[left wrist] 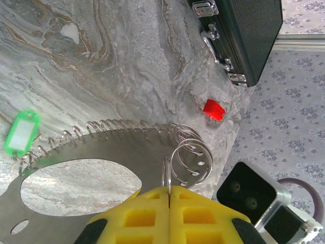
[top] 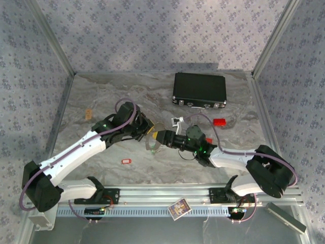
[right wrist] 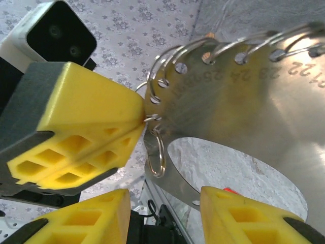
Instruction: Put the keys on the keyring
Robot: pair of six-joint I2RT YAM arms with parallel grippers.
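Pinching tight, the left gripper (left wrist: 168,192) has its yellow fingers pressed together on a small split ring (left wrist: 166,175) that stands edge-on just beyond their tips. From the right wrist this ring (right wrist: 157,154) reads as a narrow oval with its long axis nearly vertical, hanging at the corner of the keyring (left wrist: 127,152). The keyring is a flat silvery plate with a large oval cut-out and a row of wire loops threaded through numbered holes along its curved edge.

The right gripper (right wrist: 165,216) stands open at the plate's narrow end; whether a pad touches it I cannot tell.

From the left wrist the plate's long axis runs from lower left to the right, looped edge toward the far side. The green key (left wrist: 22,132) lies at the plate's left end, tag tilted up to the right.

On the table (top: 101,96), the red key (top: 126,161) lies well apart, nearer the arm bases. Farther off are a red block (top: 219,122) and a black case (top: 199,90).
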